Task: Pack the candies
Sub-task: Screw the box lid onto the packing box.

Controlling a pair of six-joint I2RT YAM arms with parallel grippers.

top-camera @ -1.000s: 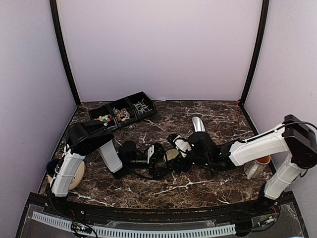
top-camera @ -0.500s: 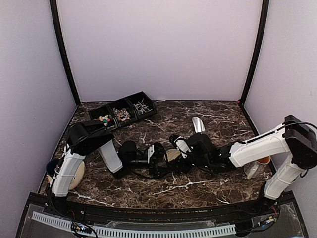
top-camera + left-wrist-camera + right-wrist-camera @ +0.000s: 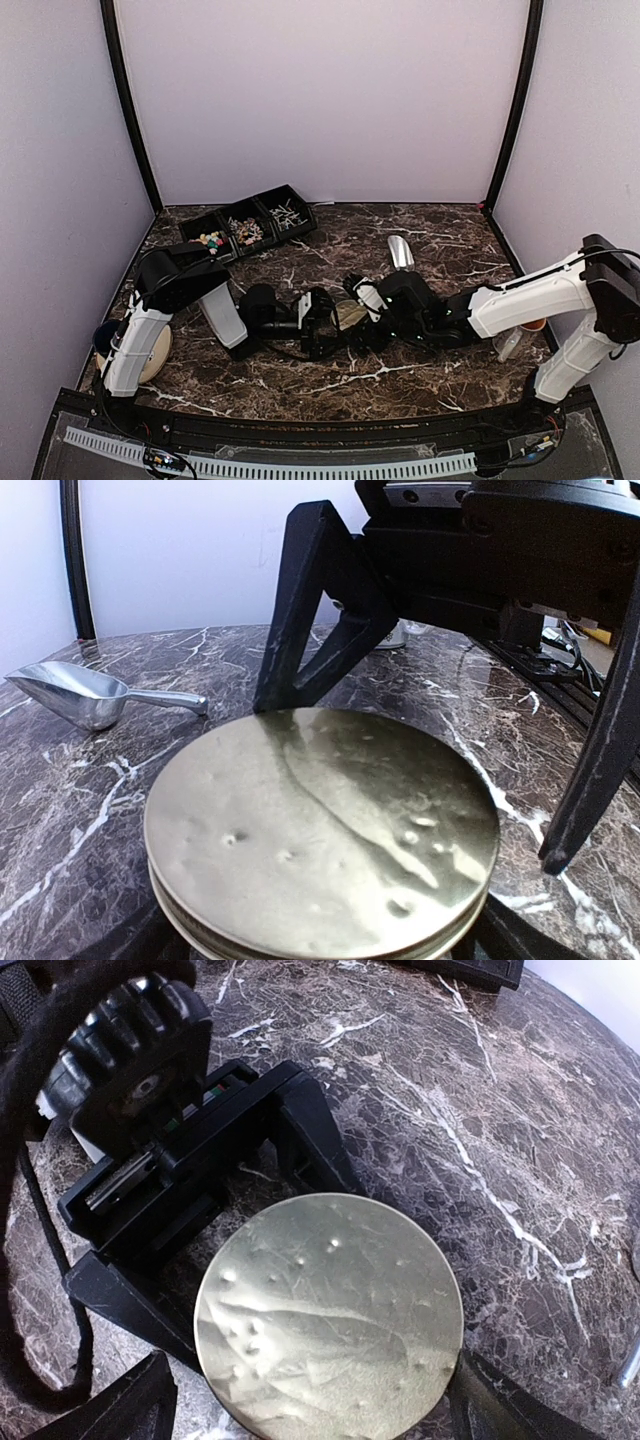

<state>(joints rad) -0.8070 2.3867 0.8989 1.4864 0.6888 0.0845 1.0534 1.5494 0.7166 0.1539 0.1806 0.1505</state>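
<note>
A round, gold-coloured metal lid, smooth but pocked with small dents, sits on a jar on the dark, white-veined marble tabletop between both arms. The right gripper straddles it with black, angular fingers spread wide, one tip at the rim and the other just clear of it. The left gripper flanks the lid too, but the lid hides its tips, so I cannot tell whether it grips. A shiny silver metal scoop lies nearby. The tiny pastel and whitish candies sit in a black plastic three-compartment tray at the back left, well apart and too small to tell shapes.
</note>
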